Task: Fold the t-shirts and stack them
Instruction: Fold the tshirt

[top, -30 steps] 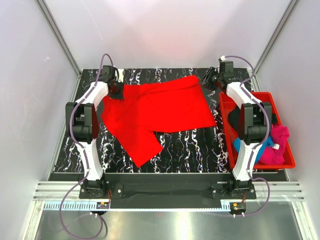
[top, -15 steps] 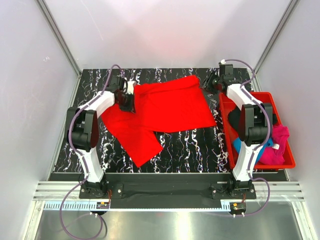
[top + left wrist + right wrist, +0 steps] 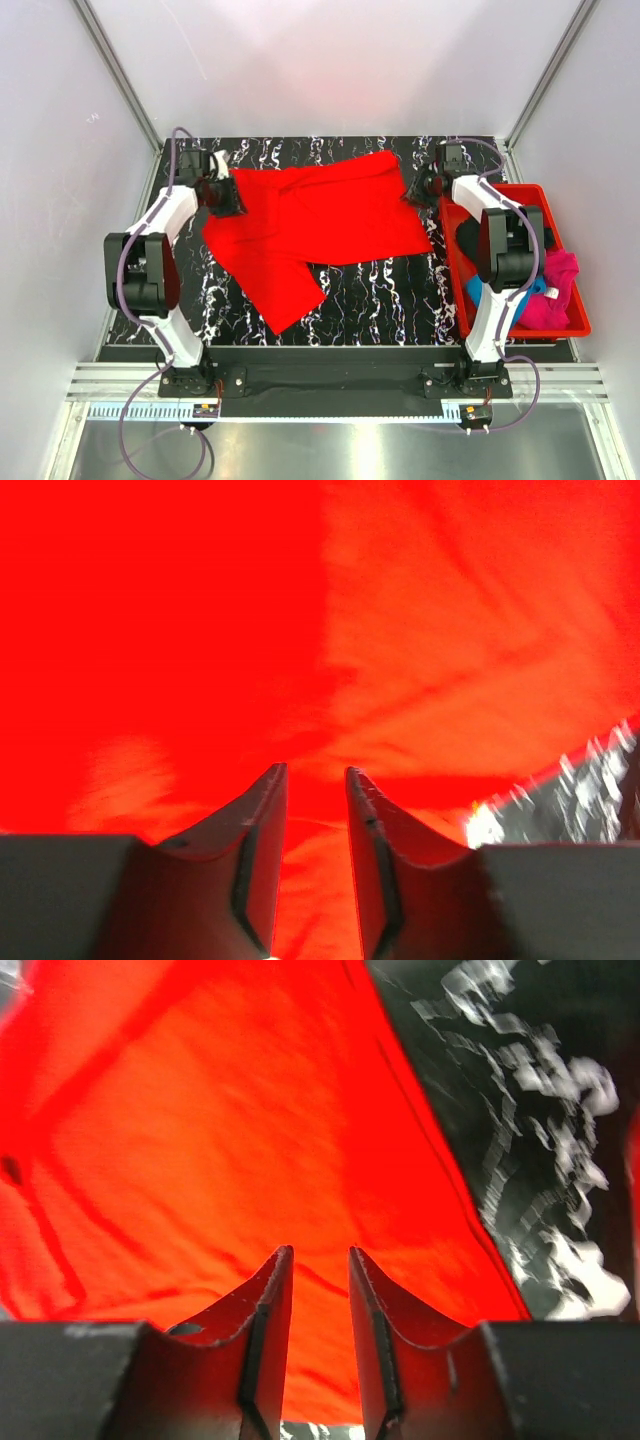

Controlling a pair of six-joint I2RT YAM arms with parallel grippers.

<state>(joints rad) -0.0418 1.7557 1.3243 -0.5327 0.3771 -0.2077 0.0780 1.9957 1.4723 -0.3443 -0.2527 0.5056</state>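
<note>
A bright red t-shirt (image 3: 310, 220) lies spread flat on the black marbled table (image 3: 380, 290), one sleeve pointing toward the near edge. My left gripper (image 3: 222, 193) is at the shirt's left edge. In the left wrist view its fingers stand apart as an open gripper (image 3: 315, 770), and the red cloth (image 3: 400, 630) shows through the gap below them. My right gripper (image 3: 420, 185) is at the shirt's far right corner. It is open too (image 3: 320, 1250), just above the red cloth (image 3: 200, 1140), with nothing pinched.
A rigid red bin (image 3: 515, 190) stands on the table's right side and holds crumpled black (image 3: 467, 235), blue (image 3: 535, 287) and pink (image 3: 555, 290) shirts. White walls close in the left, right and back. Bare marbled tabletop (image 3: 520, 1110) shows just right of the shirt's corner.
My left gripper has opened and drawn back left to the shirt's edge, the arm swinging outward. My right gripper has dropped slightly toward the shirt's corner, its jaws a little narrower.
</note>
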